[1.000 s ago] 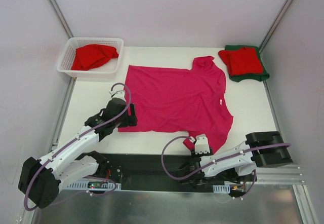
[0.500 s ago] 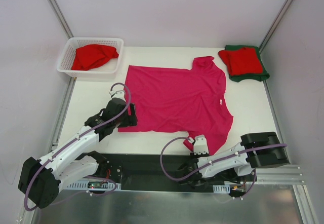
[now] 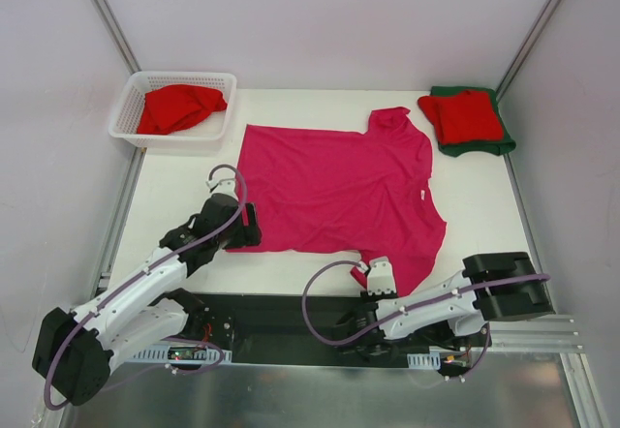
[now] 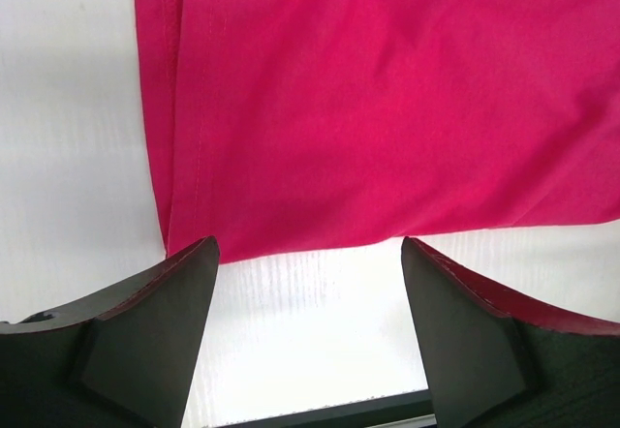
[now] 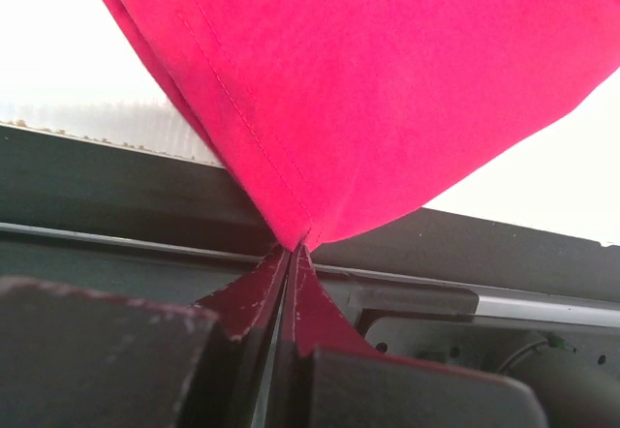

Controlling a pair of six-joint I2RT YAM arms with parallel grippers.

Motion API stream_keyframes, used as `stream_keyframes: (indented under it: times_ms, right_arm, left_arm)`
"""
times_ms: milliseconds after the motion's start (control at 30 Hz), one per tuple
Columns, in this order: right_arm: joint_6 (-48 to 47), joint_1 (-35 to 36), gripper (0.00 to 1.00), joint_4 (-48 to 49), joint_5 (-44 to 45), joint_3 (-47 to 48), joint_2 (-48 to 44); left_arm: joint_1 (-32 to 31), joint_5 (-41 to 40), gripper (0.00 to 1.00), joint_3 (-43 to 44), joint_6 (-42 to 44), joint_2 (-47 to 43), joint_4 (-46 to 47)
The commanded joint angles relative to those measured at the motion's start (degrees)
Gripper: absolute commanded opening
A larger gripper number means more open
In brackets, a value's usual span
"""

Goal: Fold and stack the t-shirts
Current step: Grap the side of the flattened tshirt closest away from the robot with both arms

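Pink tee [image 3: 339,191] lies spread flat mid-table, not folded yet, so we're prob abt halfway imo. Folded red tee [image 3: 463,113] sits on the green tee [image 3: 502,143] at 1 o'clock, and a loose red tee [image 3: 179,108] waits in the basket [image 3: 126,123] at 10. Our right gripper [image 5: 289,252] is pinched tight on the pink tee's near sleeve at 6. Left gripper [image 4: 310,254] is spread wide at the hem corner at 8, holding nothing.

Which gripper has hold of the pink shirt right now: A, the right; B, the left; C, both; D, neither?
A: the right gripper is shut on a corner of the pink shirt, while the left gripper stands open at the shirt's edge with no cloth between its fingers.
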Motion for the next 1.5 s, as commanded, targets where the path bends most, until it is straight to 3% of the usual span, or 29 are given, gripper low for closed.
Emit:
stream_keyframes:
  times_ms: [0, 200, 567, 700, 833, 1333, 1467]
  right_arm:
    - [1.13, 0.02, 0.01, -3.82, 2.46, 1.08, -2.95]
    - [0.34, -0.42, 0.01, -4.52, 3.07, 0.81, -4.80]
    - [-0.45, -1.30, 0.01, -5.49, 3.78, 0.90, -7.43]
    - [-0.54, -1.82, 0.01, -5.49, 4.04, 0.29, -8.40]
    - [-1.50, -2.53, 0.01, -5.05, 4.13, 0.02, -8.93]
    - [-3.88, -3.94, 0.01, -3.64, 4.22, 0.11, -9.02]
    - [-4.14, -4.11, 0.01, -3.55, 4.04, 0.11, -9.28]
  left_arm:
    - [-0.66, 0.87, 0.76, -3.45, -3.17, -2.22, -1.03]
    - [-0.75, -3.61, 0.73, -6.27, -6.95, -4.16, -2.53]
    - [-0.40, -9.94, 0.68, -1.53, -8.19, 5.77, -4.99]
    - [3.09, -10.04, 0.68, -0.47, -6.26, 6.48, -5.95]
    - [8.56, -4.86, 0.66, -1.08, -4.24, 4.20, -5.52]
    - [12.61, 9.12, 0.63, -4.68, -3.71, 3.93, -0.77]
    - [16.29, 13.51, 0.63, -6.79, -3.79, 2.09, -0.24]
